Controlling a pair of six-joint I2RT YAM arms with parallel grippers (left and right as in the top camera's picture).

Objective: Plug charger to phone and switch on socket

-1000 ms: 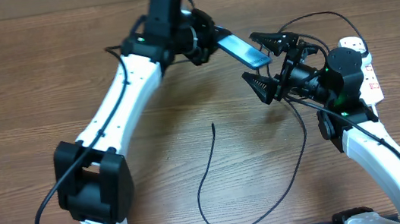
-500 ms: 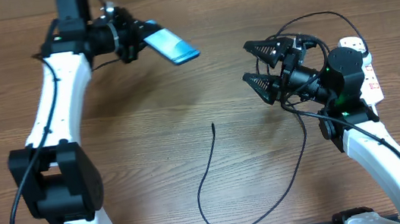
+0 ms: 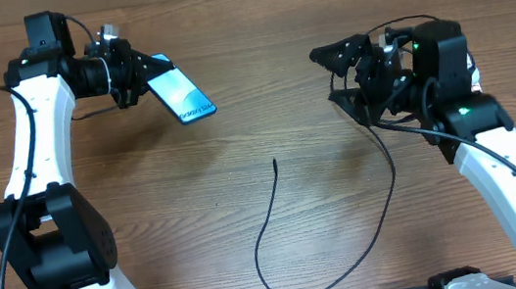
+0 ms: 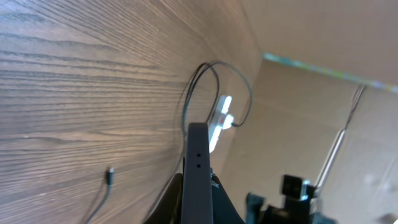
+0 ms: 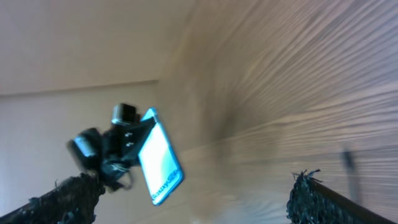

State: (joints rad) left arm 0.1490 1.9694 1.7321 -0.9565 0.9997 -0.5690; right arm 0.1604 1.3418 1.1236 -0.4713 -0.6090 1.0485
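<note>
The left gripper (image 3: 138, 75) is clamping the phone (image 3: 183, 96) aloft — screen lit. The right gripper (image 3: 337, 78) is hanging empty, jaws apart; the charger (image 3: 259, 253) is lying on the table (image 3: 147, 207).

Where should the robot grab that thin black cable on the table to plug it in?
Just behind the connector tip of the charger, from straight above, closing across it: that end lies flat and straight with bare table either side.
</note>
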